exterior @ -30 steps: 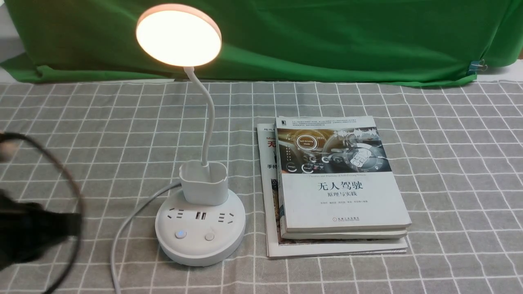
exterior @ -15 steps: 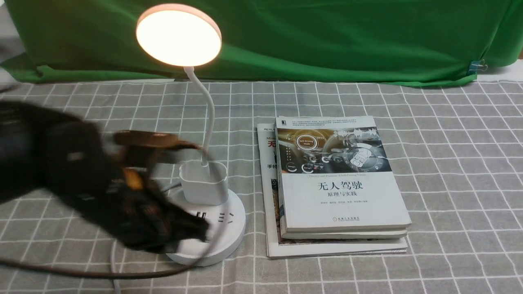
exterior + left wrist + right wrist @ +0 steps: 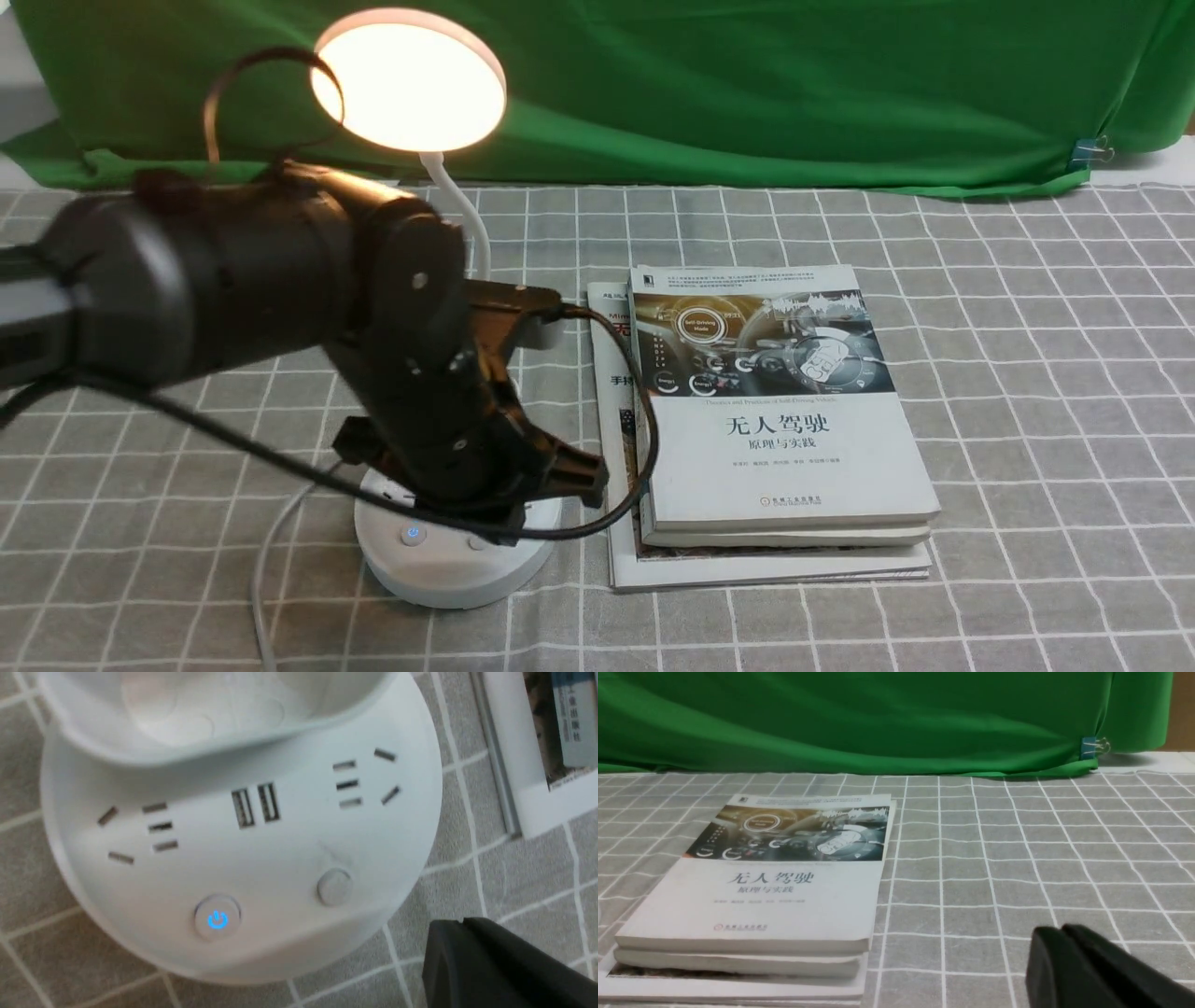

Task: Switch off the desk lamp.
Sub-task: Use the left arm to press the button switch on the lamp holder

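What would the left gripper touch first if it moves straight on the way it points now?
Probably the lamp base, near the unlit button. The left gripper shows just off the rim, so it may meet the cloth instead.

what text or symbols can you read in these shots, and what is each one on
"无人驾驶": title on the top book cover.
"原理与实践": subtitle just below that title.
Power symbol, glowing blue: on the lit button of the desk lamp base.
Author line, publisher line and small English print on that cover: too small to read.
Bottom book: only cut-off characters show.
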Available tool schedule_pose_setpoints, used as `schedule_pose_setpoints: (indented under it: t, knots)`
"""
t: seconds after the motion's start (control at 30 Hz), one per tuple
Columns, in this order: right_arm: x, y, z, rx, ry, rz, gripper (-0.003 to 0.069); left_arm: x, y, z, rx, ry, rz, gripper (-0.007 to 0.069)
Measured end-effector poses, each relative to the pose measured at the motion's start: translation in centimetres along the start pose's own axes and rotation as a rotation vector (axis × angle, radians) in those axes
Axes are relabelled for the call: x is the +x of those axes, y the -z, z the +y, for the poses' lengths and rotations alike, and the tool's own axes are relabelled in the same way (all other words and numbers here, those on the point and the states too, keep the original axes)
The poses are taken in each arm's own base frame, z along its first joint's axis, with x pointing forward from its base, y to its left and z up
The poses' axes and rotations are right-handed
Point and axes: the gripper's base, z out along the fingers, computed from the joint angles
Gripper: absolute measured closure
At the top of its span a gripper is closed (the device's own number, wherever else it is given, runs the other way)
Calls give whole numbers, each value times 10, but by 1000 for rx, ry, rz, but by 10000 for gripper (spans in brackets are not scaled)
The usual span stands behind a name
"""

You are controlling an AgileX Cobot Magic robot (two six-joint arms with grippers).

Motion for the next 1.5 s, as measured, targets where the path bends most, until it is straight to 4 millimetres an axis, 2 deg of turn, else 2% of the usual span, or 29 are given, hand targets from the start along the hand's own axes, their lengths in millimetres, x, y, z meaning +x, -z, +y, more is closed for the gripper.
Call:
schedule_pose_setpoints:
  t: [0.27, 0.63, 0.9, 1.1, 1.33, 1.5]
  knots:
    - [0, 0, 0, 0, 0, 0, 623, -3, -11, 9, -21, 25, 80, 624]
    - [0, 0, 0, 0, 0, 0, 623, -9, -12, 20, -33, 46, 42, 624]
    - [0, 0, 0, 0, 0, 0, 623, -12, -36, 22, -46, 54, 107, 624]
    - [0, 0, 0, 0, 0, 0, 623, -12, -32, 22, -43, 37, 96, 624]
    - [0, 0, 0, 0, 0, 0, 623, -10, -5, 18, -30, 27, 30, 624]
    - [0, 0, 0, 0, 0, 0, 623, -11, -10, 19, -34, 27, 35, 624]
